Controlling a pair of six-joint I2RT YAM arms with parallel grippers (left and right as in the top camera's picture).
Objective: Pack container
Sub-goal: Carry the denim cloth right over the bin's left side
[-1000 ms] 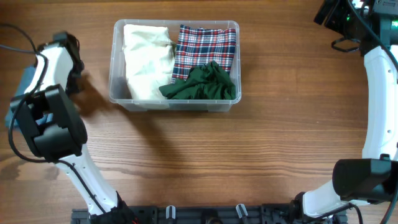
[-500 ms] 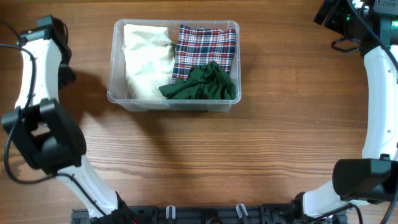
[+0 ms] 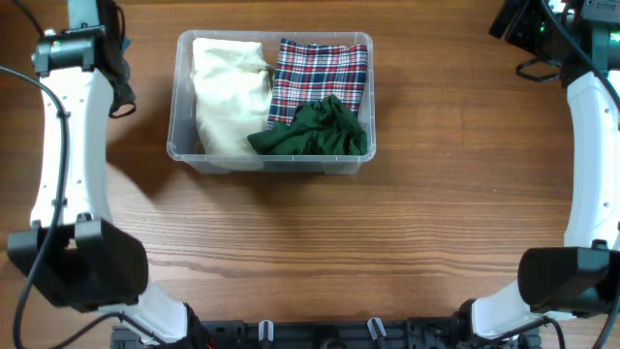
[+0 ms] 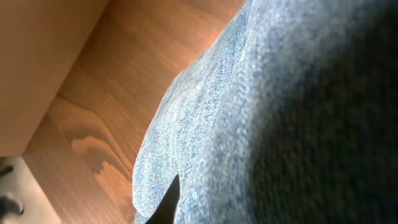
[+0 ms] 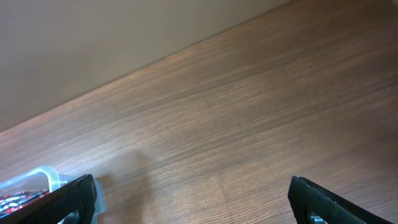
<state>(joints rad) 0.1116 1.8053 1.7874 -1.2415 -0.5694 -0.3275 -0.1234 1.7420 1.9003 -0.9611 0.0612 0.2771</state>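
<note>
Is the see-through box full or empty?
Pretty full. The clear container holds a cream cloth, a plaid cloth and a crumpled green cloth, hiding its floor.

surface: brown wood-grain table (image 3: pixel 387 242) | backdrop: plain beige wall (image 5: pixel 93 37)

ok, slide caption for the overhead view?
Clear bin on a wooden table, packed with cream cloth, plaid cloth and green cloth; left arm and right arm at the far corners.

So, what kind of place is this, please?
Probably a robot test bench, not a home: a white left arm and right arm are mounted at the edge of a wood-grain table. On it, a clear plastic container holds a cream cloth, a plaid cloth and a green cloth.
</note>
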